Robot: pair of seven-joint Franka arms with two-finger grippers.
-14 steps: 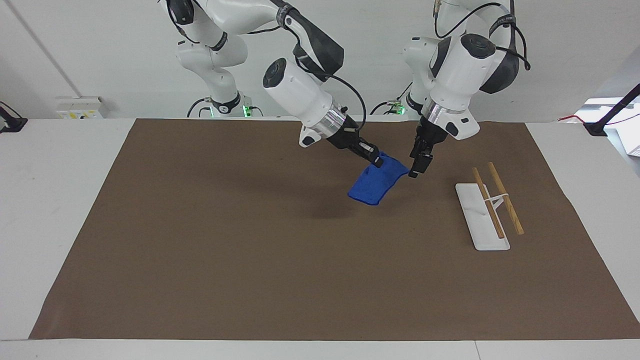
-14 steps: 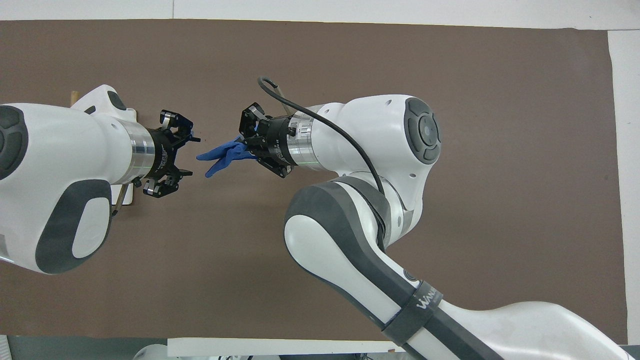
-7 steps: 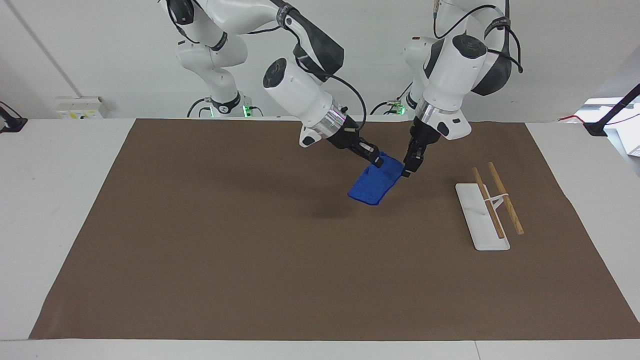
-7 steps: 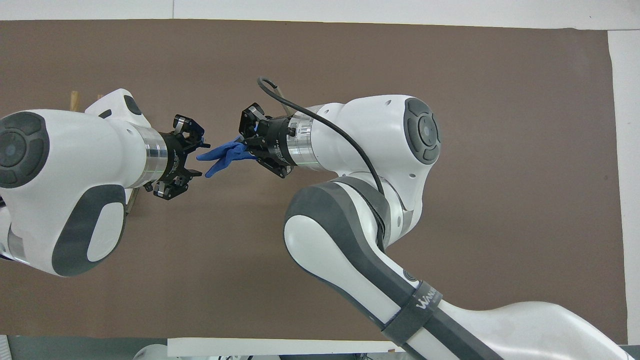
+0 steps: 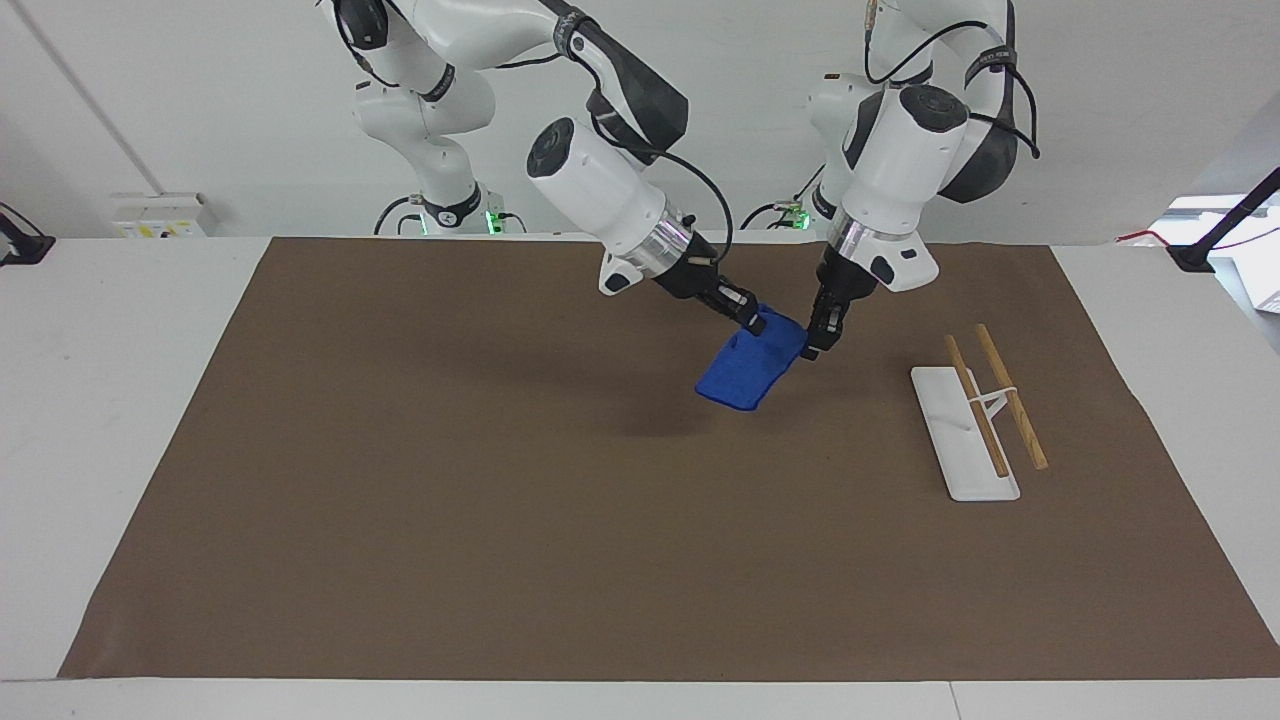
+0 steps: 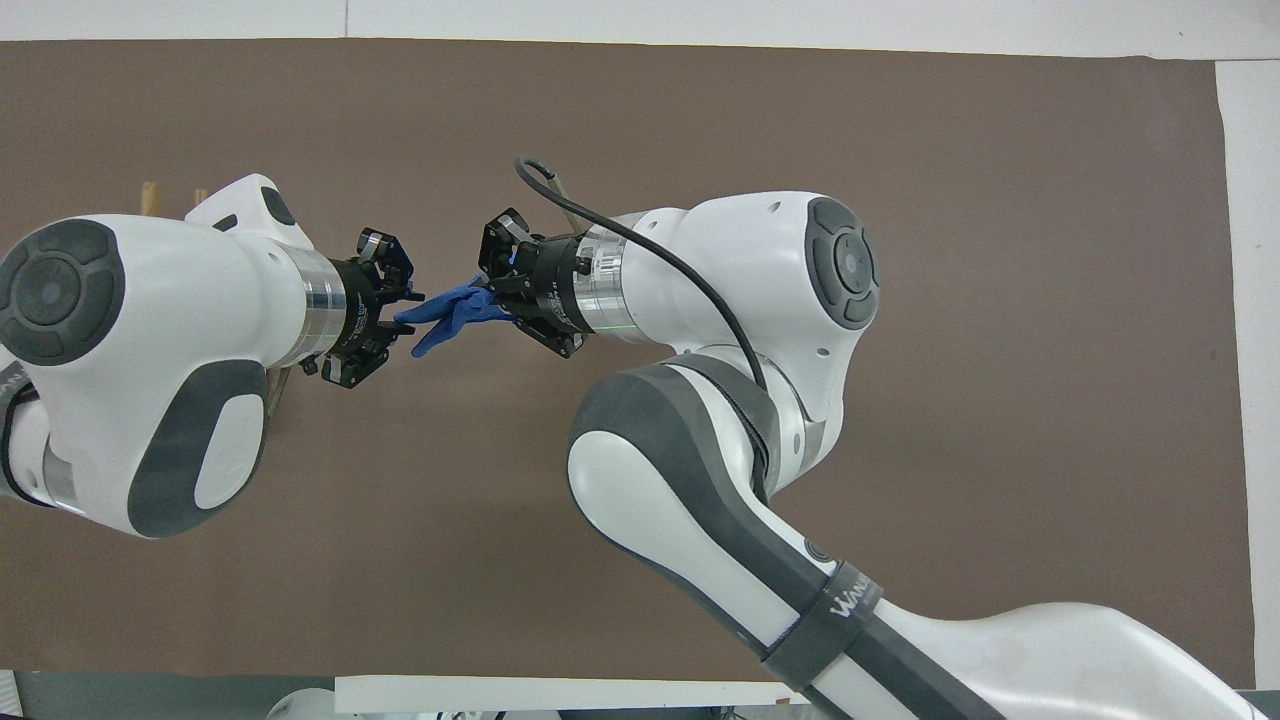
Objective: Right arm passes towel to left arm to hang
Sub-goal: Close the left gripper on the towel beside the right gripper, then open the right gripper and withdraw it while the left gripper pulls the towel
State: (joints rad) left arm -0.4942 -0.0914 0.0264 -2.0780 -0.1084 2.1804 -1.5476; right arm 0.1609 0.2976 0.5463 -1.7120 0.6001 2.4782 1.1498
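1. The right gripper (image 5: 752, 322) is clamped on one upper corner of the towel (image 5: 748, 368), holding it in the air over the brown mat (image 5: 400, 480), at about the mat's centre and a little toward 1 o'clock in the facing view.
2. The towel hangs slanted from that grip, its lower edge clear of the mat, with its shadow on the mat toward 8 o'clock from the cloth.
3. The left gripper (image 5: 814, 343) points down at the towel's other upper corner, at 3 o'clock from the right gripper in the facing view; its tip meets the cloth's edge, but I cannot tell whether its fingers have closed on it.
4. In the overhead view the towel (image 6: 448, 312) spans the short gap between the left gripper (image 6: 392, 312) and the right gripper (image 6: 492, 298).
5. A white rack (image 5: 962, 430) with two wooden rails stands on the mat toward the left arm's end, well apart from the towel, at 4 o'clock from it in the facing view.
6. Bare mat lies between towel and rack, and wide bare mat toward 6 and 9 o'clock.
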